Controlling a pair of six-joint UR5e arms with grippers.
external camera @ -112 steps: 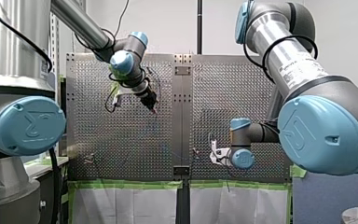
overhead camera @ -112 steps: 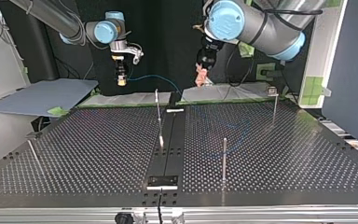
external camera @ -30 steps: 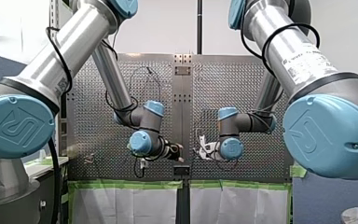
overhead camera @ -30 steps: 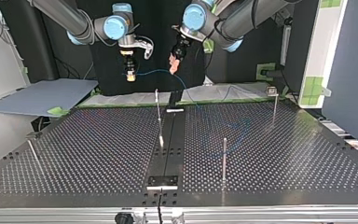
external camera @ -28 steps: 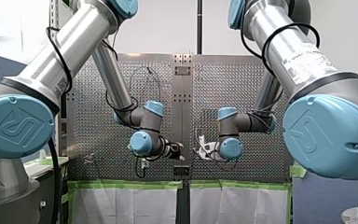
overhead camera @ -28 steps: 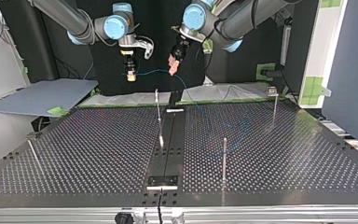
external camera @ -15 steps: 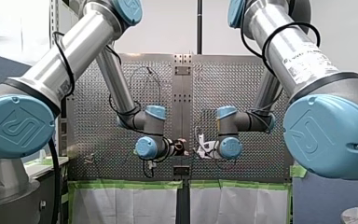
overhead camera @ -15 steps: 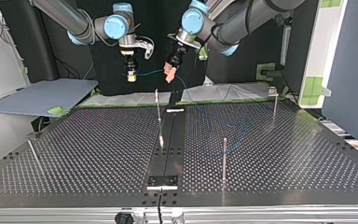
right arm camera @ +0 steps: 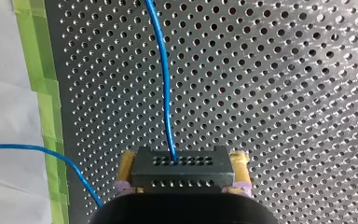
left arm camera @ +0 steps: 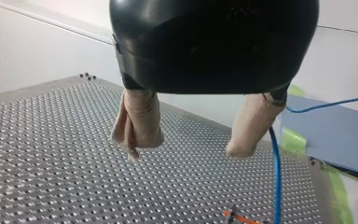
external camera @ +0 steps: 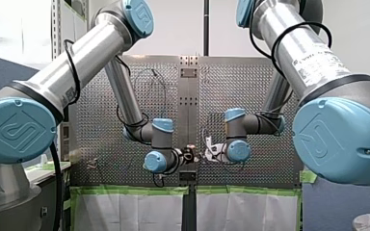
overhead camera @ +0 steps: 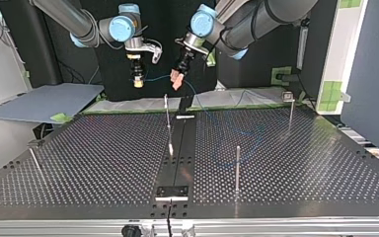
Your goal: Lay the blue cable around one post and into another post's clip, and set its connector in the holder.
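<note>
Item: blue cable [right arm camera: 164, 79]. You find its black connector [right arm camera: 182, 170] clamped between the yellow pads of my right gripper [overhead camera: 138, 82], held over the perforated table [overhead camera: 79, 163] near its green tape [right arm camera: 46, 93]. My left gripper [left arm camera: 189, 147]: beige fingers [left arm camera: 140, 123] apart, nothing between them, cable hanging just beside one. You see a faint loop lying near a post [overhead camera: 238, 168].

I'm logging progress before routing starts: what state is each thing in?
left gripper: open, fingers empty
right gripper: shut on the connector
connector: held in the air
blue cable: one end lifted, rest slack on table
posts: upright
</note>
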